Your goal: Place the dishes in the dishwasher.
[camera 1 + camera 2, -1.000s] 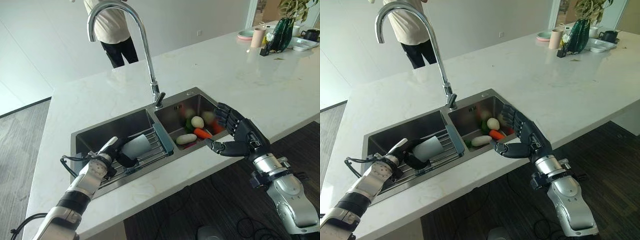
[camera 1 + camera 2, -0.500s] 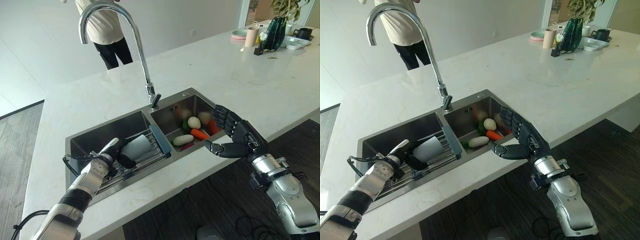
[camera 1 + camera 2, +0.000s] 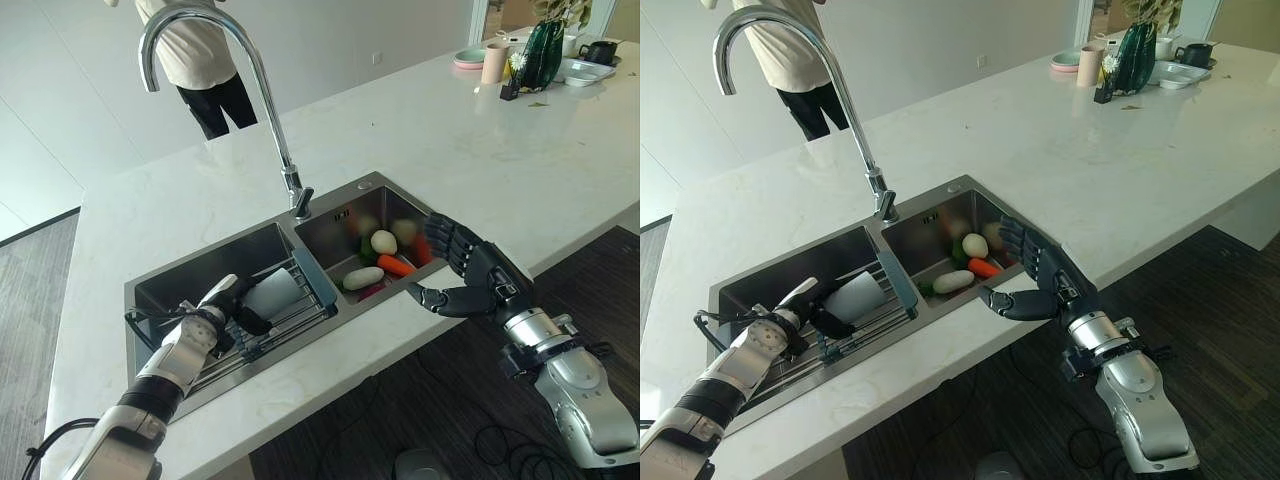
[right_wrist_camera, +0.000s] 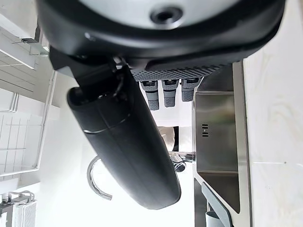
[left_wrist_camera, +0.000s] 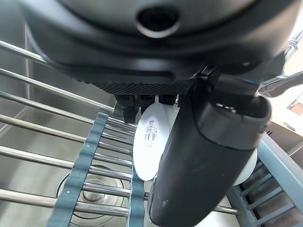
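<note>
**Left hand open round a white cup on the sink rack**

The left hand (image 3: 222,306) is held open round a white cup (image 3: 272,294), thumb on one side and fingers on the other, as the left wrist view confirms. The cup lies tilted on its side on a wire rack (image 3: 290,318) with grey-blue end bars, which spans the left basin of a steel double sink (image 3: 150,288). The right hand (image 3: 470,280) hangs at the front edge of the right basin, its fingers spread and relaxed, grasping nothing. Below it in that basin lie vegetables: a pale long one (image 3: 362,278), an orange carrot (image 3: 397,265), a whitish round one (image 3: 383,241) and some green and red pieces. A tall chrome tap (image 3: 205,60) arches up from the rear of the divider between the basins.

The sink is set in a white marbled desk (image 3: 480,170). At its far right corner stand a pink plate (image 3: 466,58), a pink tumbler (image 3: 493,64), a dark green vase (image 3: 545,52), a dark mug (image 3: 603,51) and a pale tray (image 3: 580,70). Behind the desk a person (image 3: 200,70) in a light top and dark trousers stands before a pale wall; nearer, the floor is dark wood.
</note>
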Robot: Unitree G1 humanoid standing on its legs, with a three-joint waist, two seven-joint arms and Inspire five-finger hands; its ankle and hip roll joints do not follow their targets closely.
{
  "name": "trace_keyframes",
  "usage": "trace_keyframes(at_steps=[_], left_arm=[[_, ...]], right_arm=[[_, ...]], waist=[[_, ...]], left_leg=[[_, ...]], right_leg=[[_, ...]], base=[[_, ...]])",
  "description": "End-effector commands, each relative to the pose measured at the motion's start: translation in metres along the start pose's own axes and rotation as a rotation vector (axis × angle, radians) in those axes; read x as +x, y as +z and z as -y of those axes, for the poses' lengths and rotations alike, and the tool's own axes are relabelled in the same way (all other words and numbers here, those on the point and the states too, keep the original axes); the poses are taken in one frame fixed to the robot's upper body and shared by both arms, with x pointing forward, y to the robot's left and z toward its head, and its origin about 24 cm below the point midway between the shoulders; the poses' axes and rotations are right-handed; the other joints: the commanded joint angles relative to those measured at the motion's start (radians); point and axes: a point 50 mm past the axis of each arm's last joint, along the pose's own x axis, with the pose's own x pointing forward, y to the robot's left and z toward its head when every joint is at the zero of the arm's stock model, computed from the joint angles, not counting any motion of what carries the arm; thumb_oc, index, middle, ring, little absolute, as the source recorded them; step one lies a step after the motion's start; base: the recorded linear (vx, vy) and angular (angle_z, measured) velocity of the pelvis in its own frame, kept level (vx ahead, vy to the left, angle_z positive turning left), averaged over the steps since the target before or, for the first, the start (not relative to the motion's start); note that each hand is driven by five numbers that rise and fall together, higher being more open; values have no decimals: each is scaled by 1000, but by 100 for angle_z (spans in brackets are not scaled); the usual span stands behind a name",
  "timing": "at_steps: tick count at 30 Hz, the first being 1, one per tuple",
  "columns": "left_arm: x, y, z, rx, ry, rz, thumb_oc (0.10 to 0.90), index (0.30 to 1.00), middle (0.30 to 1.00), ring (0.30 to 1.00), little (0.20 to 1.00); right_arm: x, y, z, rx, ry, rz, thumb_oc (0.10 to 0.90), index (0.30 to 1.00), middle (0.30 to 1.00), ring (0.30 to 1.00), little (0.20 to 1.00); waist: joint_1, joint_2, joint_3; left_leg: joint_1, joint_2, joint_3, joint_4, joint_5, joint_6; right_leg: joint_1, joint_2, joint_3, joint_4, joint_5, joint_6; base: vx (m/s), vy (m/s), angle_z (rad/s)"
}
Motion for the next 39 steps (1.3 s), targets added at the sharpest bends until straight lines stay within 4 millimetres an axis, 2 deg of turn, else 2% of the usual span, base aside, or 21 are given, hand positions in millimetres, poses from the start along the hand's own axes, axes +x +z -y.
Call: trace_keyframes(at_steps=[1,12,21,22,23,24,25,33,39], left_arm=[[0,50,-69,85,233,114,800,900,900,900,900],[5,52,-68,111,200,74,800,900,900,900,900],[8,63,-68,174,182,95,800,900,900,900,900],[8,64,-67,183,174,97,753,829,829,829,829],[9,65,-64,199,169,105,558,538,538,538,538],[10,66,-63,203,168,109,511,467,467,467,467],[10,67,-63,202,164,111,400,300,300,300,300],[10,70,-62,228,164,141,400,300,300,300,300],[7,64,-63,202,186,151,400,300,300,300,300]], right_arm=[[14,53,-1,-76,40,273,800,900,900,900,900],[15,54,-4,-78,58,271,800,900,900,900,900],[16,54,-5,-85,79,263,800,900,900,900,900],[16,54,-6,-87,82,262,800,900,900,900,900],[17,53,-6,-87,85,261,800,900,900,900,900],[17,54,-6,-89,86,260,800,900,900,900,900],[17,54,-6,-89,88,259,800,900,900,900,900],[15,50,-6,-93,92,241,800,900,900,900,900],[14,48,-3,-99,91,227,800,900,900,900,900]], waist=[[-11,-8,-21],[-26,4,-20],[-42,8,-17],[-44,9,-17],[-46,10,-17],[-47,10,-18],[-48,10,-19],[-52,9,-19],[-45,8,-18]], left_leg=[[-31,-9,-51,182,-258,36],[-25,-12,-44,182,-267,38],[-20,-13,-35,182,-271,39],[-19,-13,-34,182,-271,39],[-19,-12,-32,182,-271,39],[-19,-12,-31,182,-271,39],[-20,-12,-30,182,-272,39],[-19,-12,-26,182,-273,40],[-20,-14,-31,182,-273,40]], right_leg=[[39,9,-10,22,-144,71],[42,11,0,22,-149,75],[40,15,12,22,-148,76],[41,16,13,22,-148,76],[40,16,15,22,-147,77],[39,16,16,22,-147,77],[39,16,17,22,-147,77],[36,16,19,22,-146,79],[37,13,12,22,-146,78]], base=[[0,0,0],[-1,0,0],[1,-2,-1],[0,0,0],[0,0,0],[0,0,0],[0,0,0],[1,-3,-3],[0,0,0]])
